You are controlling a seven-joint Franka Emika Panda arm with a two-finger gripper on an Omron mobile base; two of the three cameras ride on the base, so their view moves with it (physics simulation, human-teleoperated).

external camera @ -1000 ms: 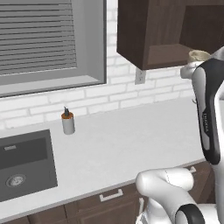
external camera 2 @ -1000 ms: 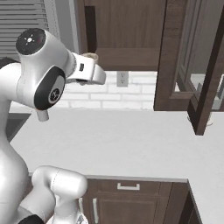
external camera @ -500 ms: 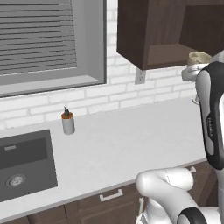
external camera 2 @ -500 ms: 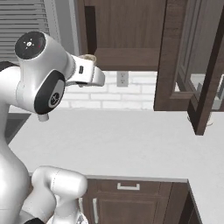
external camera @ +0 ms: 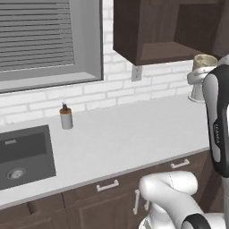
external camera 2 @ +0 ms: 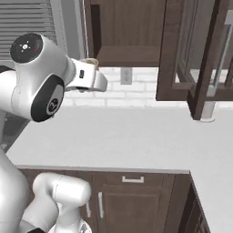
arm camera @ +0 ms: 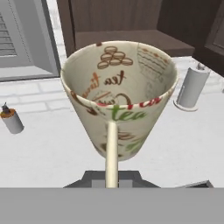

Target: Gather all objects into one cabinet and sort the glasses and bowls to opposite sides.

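Observation:
A cream mug (arm camera: 120, 94) with printed tea words and a handle facing the camera is held upright in my gripper (arm camera: 111, 176), which is shut on it. The mug's rim (external camera: 205, 60) peeks out beside my arm, just below the open wall cabinet (external camera: 165, 31). From the other side the mug (external camera 2: 91, 61) sits behind the hand (external camera 2: 91, 78), level with the cabinet's bottom shelf (external camera 2: 132, 55). The glass-pane door (external camera 2: 200, 54) stands swung open with its silver bar handle (external camera 2: 223, 50). The other mug, the red cup and the bowl are out of view.
A grey soap dispenser (external camera: 66, 117) stands on the white counter (external camera: 125, 138) by the sink (external camera: 24, 154). A white cylinder (arm camera: 190, 87) stands on the counter under the cabinet, to the right. Brick wall and a window with blinds (external camera: 40, 36) lie behind.
The arm has shifted slightly to the right in the left base view, carrying the mug along. The mug stays in the grip near the cabinet's lower edge.

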